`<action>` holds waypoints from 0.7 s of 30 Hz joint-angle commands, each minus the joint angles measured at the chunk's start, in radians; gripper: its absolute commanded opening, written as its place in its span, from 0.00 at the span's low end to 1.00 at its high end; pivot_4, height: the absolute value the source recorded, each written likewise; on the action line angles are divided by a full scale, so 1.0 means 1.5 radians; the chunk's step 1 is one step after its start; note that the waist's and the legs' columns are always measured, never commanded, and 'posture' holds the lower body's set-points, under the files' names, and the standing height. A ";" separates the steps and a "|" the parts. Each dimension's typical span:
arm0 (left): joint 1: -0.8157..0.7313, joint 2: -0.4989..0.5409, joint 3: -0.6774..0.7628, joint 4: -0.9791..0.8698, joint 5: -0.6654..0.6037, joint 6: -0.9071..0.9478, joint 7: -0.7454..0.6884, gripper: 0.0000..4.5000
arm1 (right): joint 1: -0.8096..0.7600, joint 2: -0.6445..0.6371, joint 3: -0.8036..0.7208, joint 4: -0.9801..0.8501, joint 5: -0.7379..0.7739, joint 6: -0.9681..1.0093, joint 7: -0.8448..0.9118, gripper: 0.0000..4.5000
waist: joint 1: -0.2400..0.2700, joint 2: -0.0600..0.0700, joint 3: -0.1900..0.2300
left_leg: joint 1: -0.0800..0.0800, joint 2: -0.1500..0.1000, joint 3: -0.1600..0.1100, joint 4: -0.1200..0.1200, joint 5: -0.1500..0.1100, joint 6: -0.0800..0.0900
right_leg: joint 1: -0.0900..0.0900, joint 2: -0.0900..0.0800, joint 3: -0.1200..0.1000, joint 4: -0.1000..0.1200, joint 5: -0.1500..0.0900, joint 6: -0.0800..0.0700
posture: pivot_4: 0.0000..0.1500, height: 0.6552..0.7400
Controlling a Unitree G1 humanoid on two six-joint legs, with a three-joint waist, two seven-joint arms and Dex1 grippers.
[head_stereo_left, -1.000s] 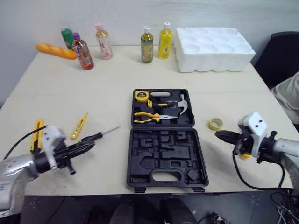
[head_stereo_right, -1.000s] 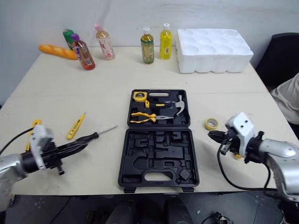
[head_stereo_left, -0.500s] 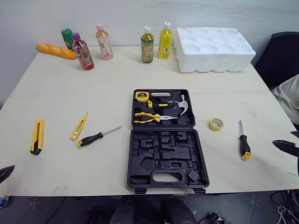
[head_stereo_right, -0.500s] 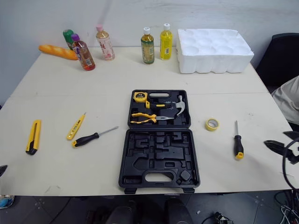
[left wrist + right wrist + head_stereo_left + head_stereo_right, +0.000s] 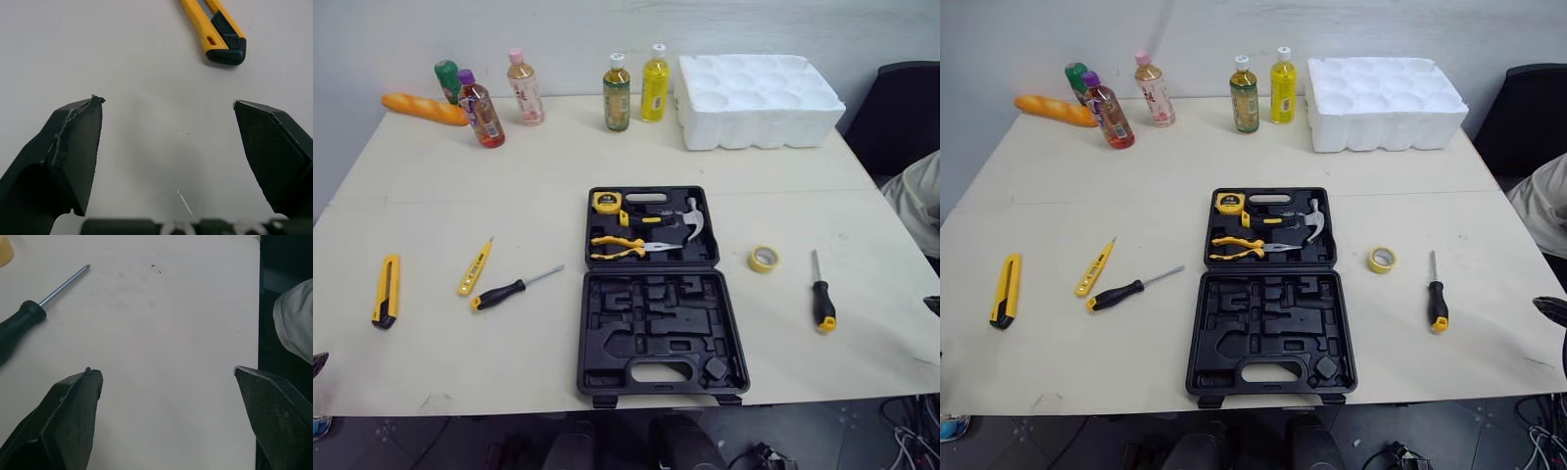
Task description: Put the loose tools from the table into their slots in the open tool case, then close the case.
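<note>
The tool case lies open in the centre of the frame on the bench. Its upper half holds a tape measure, pliers and a hammer. Its lower half shows empty moulded slots. Loose tools lie around it: a utility knife at the left edge, a yellow tester and a black screwdriver between the knife and the case, and a tape roll and a second screwdriver at the right.

The left gripper is released, its fingers wide apart over bare bench, and the end of the utility knife is ahead of it. The right gripper is released too and grasps nothing. The second screwdriver lies near it.

I judge that the step in hand is the first pick. To do it well, a gripper should come down with one finger on each side of the handle, across its length. It should close at the middle of the handle so the tool does not tip, then turn the tool to match its slot before pressing it in.
</note>
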 commanded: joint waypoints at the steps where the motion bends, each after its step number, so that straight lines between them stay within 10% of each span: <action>1: -0.002 -0.008 -0.005 -0.078 -0.021 0.012 -0.004 1.00 | -0.014 -0.001 -0.010 -0.061 0.030 0.023 0.005 0.99 | 0.000 0.000 0.000 | 0.000 0.000 0.000 0.000 0.000 0.000 | 0.000 0.000 0.000 0.000 0.000 0.000 | 1.00 1.00; 10: -0.076 -0.036 -0.187 -0.383 -0.040 0.101 0.031 1.00 | -0.090 0.092 0.076 -0.455 0.254 0.266 -0.062 0.99 | 0.003 0.000 0.000 | -0.001 0.000 -0.001 0.001 0.000 -0.001 | 0.000 0.001 0.000 0.001 0.000 0.000 | 1.00 1.00; 21: -0.258 -0.033 -0.415 -0.333 0.056 0.092 0.043 1.00 | -0.266 0.152 0.323 -0.681 0.352 0.337 -0.097 0.99 | 0.005 0.000 0.000 | -0.005 0.000 -0.001 0.003 0.001 -0.001 | -0.004 0.001 -0.001 0.002 0.000 0.000 | 1.00 1.00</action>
